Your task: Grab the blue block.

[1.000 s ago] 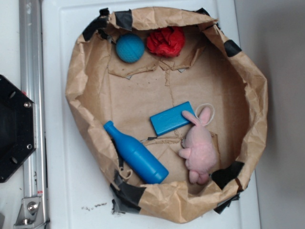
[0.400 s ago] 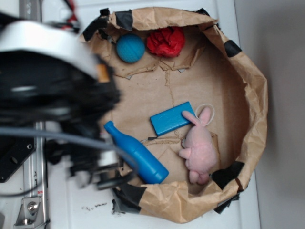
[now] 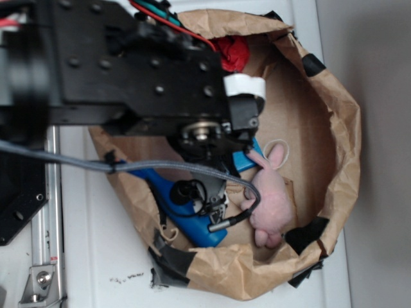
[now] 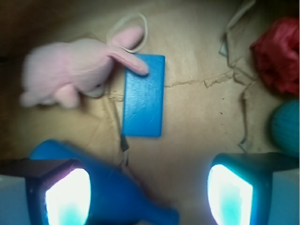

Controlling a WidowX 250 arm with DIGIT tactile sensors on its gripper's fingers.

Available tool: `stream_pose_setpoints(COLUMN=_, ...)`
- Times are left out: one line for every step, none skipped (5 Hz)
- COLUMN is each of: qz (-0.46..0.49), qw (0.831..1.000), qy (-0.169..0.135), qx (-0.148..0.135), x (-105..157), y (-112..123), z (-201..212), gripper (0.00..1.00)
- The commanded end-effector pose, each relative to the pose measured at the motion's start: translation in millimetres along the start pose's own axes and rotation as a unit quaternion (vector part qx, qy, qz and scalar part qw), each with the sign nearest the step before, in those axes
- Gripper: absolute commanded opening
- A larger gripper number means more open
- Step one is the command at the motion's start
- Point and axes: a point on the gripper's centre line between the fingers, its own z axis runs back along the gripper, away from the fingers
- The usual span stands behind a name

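The blue block [image 4: 144, 95] lies flat on the brown paper, long side running away from the camera, apart from my gripper [image 4: 149, 197] and ahead of it. My gripper is open, its two lit pads [image 4: 65, 197] wide apart with nothing gripped. A pink bunny's ear rests on the block's far corner. In the exterior view my arm [image 3: 141, 70] covers most of the block [image 3: 247, 160]; only a small blue corner shows.
A blue bottle [image 4: 108, 192] lies under the left finger, its neck reaching between the fingers. The pink bunny [image 3: 270, 199] lies beside the block. A red crumpled wad [image 4: 279, 56] and a teal ball [image 4: 287, 126] sit to the right. Crumpled paper walls [image 3: 340, 147] ring everything.
My arm has swung in from the left and now hangs over the middle of the paper nest, hiding the ball and most of the block. The objects have not moved.
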Motion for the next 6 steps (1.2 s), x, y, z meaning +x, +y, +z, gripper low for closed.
stream_pose_setpoints(qz=-0.045, qw=0.998, qy=-0.031, qx=-0.01, x=26.0, y=-22.5, z=-41.2, gripper=1.0)
stream_pose_setpoints(qz=-0.032, qw=0.999, qy=-0.01, qx=0.008, x=43.5, y=-31.1, z=-68.8, gripper=1.0)
stream_pose_setpoints(qz=-0.023, qw=1.0, qy=0.012, qx=0.016, x=40.4, y=-25.7, z=-87.6, gripper=0.0)
stream_pose_setpoints(qz=-0.044, qw=0.999, qy=0.019, qx=0.015, x=31.6, y=-22.2, z=-75.1, gripper=0.0)
stream_pose_setpoints(qz=-0.096, qw=0.995, qy=-0.001, qx=0.027, x=27.0, y=-13.7, z=-25.0, gripper=0.0)
stream_pose_setpoints(qz=-0.175, qw=0.981, qy=-0.077, qx=0.026, x=13.5, y=-5.8, z=23.0, gripper=0.0)
